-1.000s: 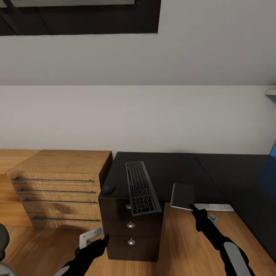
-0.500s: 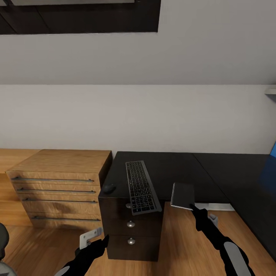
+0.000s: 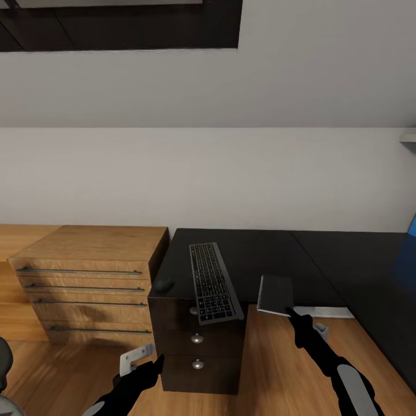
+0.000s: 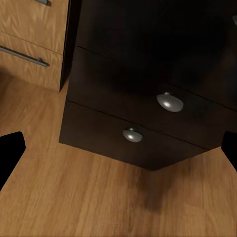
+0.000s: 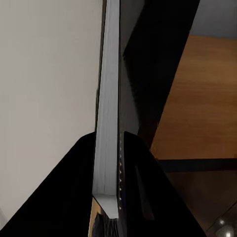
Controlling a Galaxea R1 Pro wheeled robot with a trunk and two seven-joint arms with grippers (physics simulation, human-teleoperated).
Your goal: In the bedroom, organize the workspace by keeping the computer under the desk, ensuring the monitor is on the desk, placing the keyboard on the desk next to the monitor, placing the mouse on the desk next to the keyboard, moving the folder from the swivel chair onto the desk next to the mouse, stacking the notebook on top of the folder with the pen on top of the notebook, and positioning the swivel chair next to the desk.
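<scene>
My right gripper (image 3: 290,312) pinches the notebook (image 3: 275,294) by its edge, over the desk's (image 3: 260,254) front edge, right of the keyboard (image 3: 212,282). My left gripper (image 3: 155,363) hangs open, empty.

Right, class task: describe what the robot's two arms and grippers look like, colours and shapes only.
Both arms are matte black and slender. The right arm carries a light grey panel along its forearm; the left arm shows a grey patch near the picture's lower edge. The left gripper tapers to dark, pointed fingers. The right gripper has broad, smooth black fingers. No cables or markings are visible.
</scene>
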